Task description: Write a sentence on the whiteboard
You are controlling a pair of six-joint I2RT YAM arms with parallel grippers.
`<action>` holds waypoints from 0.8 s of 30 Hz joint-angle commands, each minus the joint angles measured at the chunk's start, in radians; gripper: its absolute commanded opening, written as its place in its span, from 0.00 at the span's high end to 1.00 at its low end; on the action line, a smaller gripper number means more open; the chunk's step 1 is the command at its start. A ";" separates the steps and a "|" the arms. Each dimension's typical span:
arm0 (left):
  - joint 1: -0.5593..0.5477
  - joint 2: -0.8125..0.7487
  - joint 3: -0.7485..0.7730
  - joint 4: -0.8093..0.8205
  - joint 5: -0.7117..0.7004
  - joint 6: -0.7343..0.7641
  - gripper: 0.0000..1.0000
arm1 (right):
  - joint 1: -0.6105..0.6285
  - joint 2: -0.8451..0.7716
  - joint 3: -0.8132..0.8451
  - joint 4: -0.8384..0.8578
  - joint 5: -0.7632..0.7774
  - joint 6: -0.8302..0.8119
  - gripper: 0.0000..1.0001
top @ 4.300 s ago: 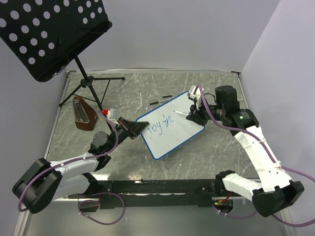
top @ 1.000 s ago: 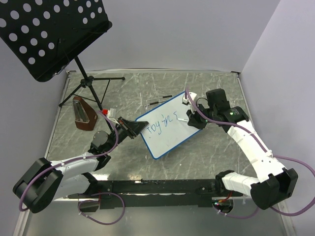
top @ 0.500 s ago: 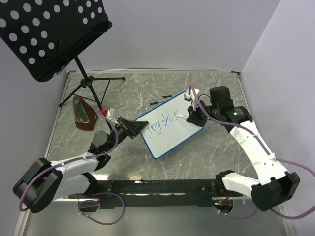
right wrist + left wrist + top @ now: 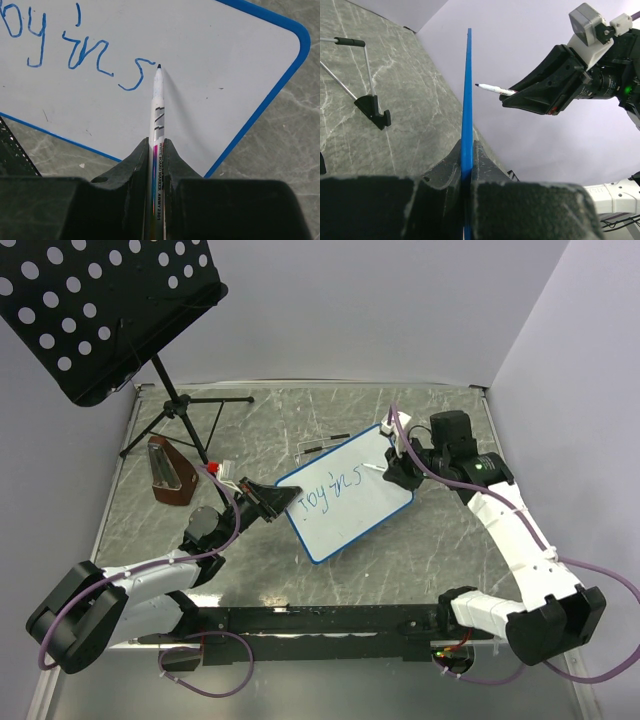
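The whiteboard (image 4: 355, 518), white with a blue frame, stands tilted mid-table. My left gripper (image 4: 272, 502) is shut on its left edge; the left wrist view shows the blue edge (image 4: 468, 95) pinched between the jaws of that gripper (image 4: 467, 152). My right gripper (image 4: 396, 473) is shut on a white marker (image 4: 156, 112). The marker's tip sits at the upper end of the last blue letter, with a thin gap to the board in the left wrist view. The sentence (image 4: 75, 47) reads roughly "Joy in s" on the whiteboard (image 4: 220, 55).
A black perforated music stand (image 4: 100, 310) rises at the back left, its tripod legs (image 4: 185, 410) spread on the grey marble table. A brown wooden object (image 4: 168, 472) sits by the tripod. A metal wire frame with black grips lies behind the board.
A blue "s" has appeared after "in" since the earliest frame. Over the last second the right gripper shifted the marker slightly. The left arm stayed still.
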 commanded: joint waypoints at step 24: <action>0.004 -0.029 0.020 0.177 0.008 -0.043 0.99 | -0.004 -0.024 -0.041 -0.060 -0.004 -0.048 1.00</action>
